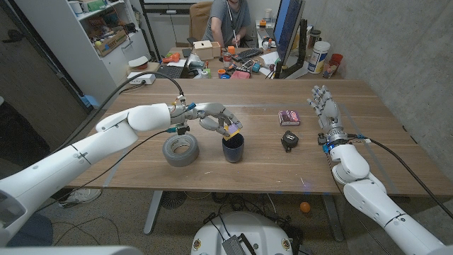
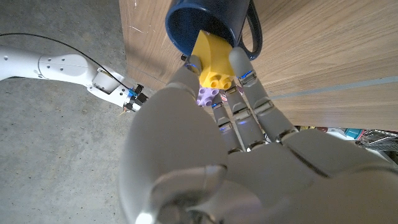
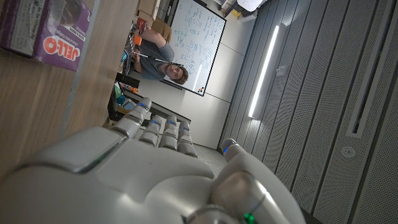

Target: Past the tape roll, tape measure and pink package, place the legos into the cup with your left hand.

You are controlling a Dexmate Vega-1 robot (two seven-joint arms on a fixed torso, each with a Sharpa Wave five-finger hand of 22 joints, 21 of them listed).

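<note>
Head view has the left hand [image 1: 216, 119] poised right over the dark blue cup [image 1: 233, 148], fingers clamped on the yellow and purple legos [image 2: 212, 73] at its rim, so next it just lets go.

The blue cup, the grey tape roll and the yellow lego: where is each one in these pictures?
Blue cup [image 1: 233, 148], head view: on its outer wall.
Tape roll [image 1: 181, 151], head view: on its grey side.
Yellow lego [image 2: 213, 64], left wrist view: on its studded face, between the left hand's fingers [image 2: 242, 74].
</note>
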